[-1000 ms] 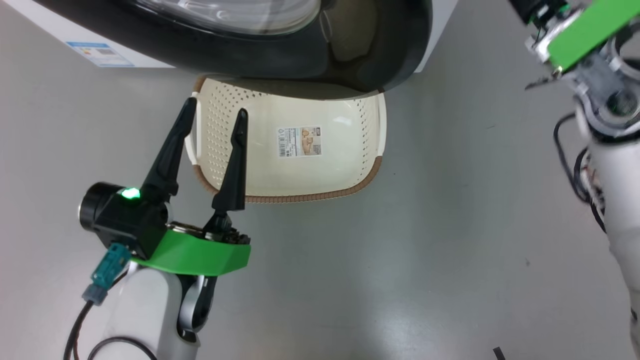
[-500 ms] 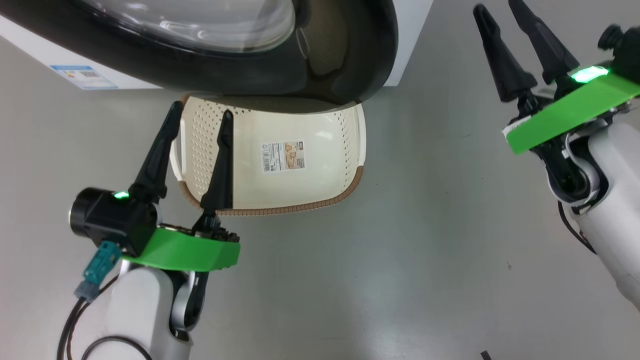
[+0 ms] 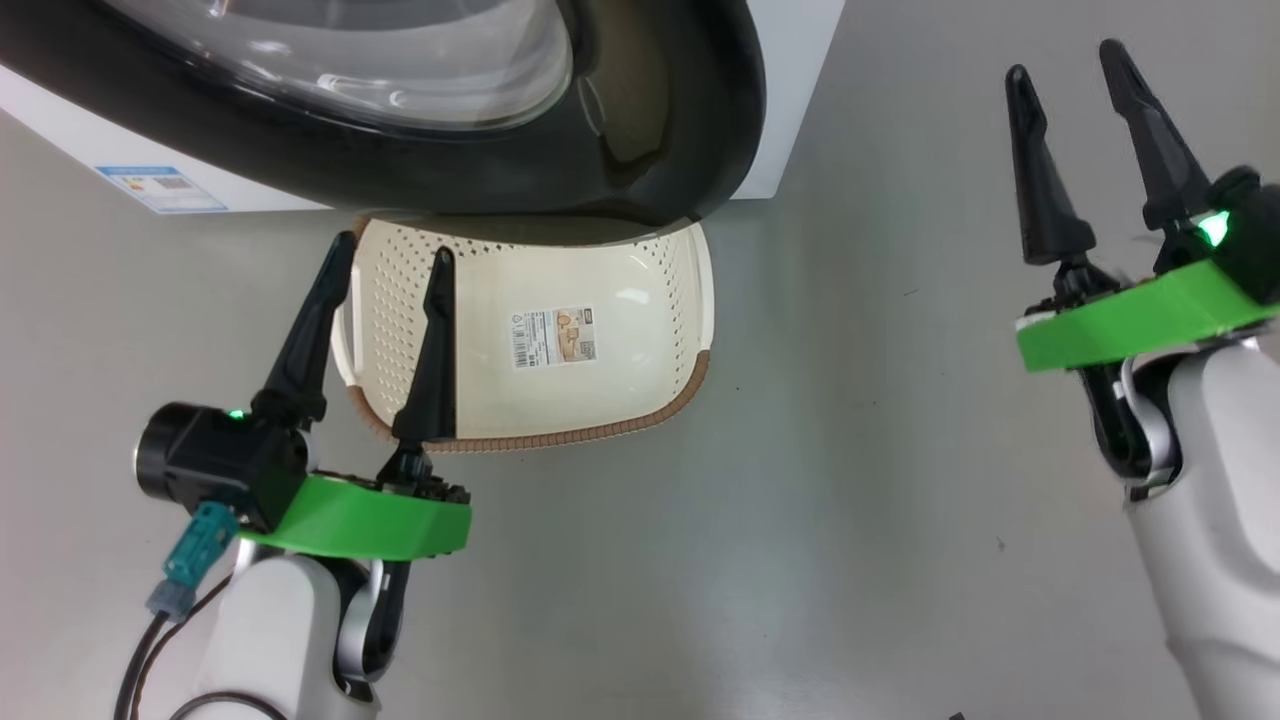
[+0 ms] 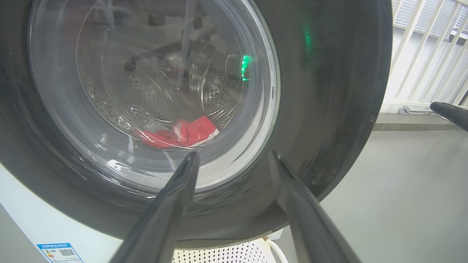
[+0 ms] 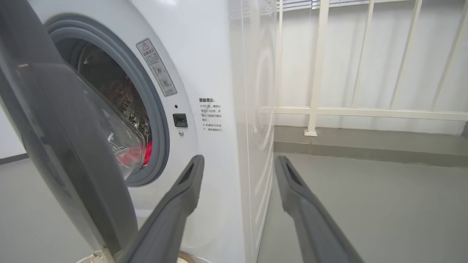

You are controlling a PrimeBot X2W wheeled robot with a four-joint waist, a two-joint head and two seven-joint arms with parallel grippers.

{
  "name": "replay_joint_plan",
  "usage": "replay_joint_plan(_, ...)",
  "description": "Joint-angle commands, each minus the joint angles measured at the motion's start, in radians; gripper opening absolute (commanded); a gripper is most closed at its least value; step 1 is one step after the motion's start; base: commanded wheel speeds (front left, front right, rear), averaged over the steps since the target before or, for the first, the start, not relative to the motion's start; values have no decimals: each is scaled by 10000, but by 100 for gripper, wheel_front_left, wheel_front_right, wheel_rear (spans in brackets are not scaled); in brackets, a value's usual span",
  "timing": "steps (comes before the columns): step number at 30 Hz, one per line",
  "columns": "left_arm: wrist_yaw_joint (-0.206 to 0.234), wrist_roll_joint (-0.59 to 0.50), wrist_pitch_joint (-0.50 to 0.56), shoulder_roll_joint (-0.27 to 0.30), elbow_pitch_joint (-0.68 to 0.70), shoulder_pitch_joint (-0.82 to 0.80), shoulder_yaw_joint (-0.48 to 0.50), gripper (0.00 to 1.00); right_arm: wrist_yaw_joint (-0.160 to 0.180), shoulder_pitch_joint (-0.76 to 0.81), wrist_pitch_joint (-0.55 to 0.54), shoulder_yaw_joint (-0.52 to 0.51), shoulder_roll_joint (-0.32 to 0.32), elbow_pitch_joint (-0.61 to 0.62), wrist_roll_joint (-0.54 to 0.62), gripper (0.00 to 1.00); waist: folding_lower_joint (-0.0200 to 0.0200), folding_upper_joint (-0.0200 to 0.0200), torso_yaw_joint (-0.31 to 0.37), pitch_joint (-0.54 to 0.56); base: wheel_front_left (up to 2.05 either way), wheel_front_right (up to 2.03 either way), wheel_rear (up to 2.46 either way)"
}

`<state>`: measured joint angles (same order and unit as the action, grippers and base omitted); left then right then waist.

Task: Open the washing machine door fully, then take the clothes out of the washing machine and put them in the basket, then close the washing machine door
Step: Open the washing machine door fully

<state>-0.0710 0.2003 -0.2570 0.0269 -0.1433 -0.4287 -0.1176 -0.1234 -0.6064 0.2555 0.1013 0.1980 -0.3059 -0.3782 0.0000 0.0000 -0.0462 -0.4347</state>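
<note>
The washing machine door (image 3: 640,150), a black rim around bulging glass, stands ajar from the white washing machine (image 5: 219,73) and hangs over the far part of the cream basket (image 3: 650,330). Red clothes (image 4: 182,133) lie in the steel drum, seen through the glass; a red patch of clothes (image 5: 147,153) also shows in the gap beside the grey ring. My left gripper (image 3: 394,248) is open and empty above the basket's left side, pointing at the door (image 4: 329,109). Over the floor to the machine's right, my right gripper (image 3: 1065,60) is open and empty.
Grey floor (image 3: 800,520) spreads in front of and to the right of the basket. A white railing (image 5: 318,73) and a low kerb run behind the machine's right side. A blue label (image 3: 160,188) marks the machine's lower front.
The head camera has shifted. My right arm has swung down from the top right corner; its gripper now points up over the floor. The left gripper holds its place by the basket.
</note>
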Motion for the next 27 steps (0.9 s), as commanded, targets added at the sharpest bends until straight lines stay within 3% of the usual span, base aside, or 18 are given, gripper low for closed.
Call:
replay_joint_plan(1, -5, -94, -47, 233, 266, 161, 333, 100, -73, 297, 61, -11, -174, 431, 373, 100, 0, 0, 27, 5, 0, 0, 0)
replay_joint_plan(5, 16, -95, -47, 233, 304, 183, 290, 100, -73, 981, 61, -528, -773, 1114, 1277, 100, 0, 0, 65, 54, 0, 0, 0)
replay_joint_plan(10, 14, -68, -47, 233, 251, 232, 268, 100, -73, 1683, 62, -814, -1071, 1676, 1642, 100, 0, 0, 55, 170, 0, 0, 0)
replay_joint_plan(27, 32, -105, -48, 233, 212, 313, 318, 100, -73, 2402, 62, -975, -1258, 2063, 1402, 100, 0, 0, 32, 182, 0, 0, 0)
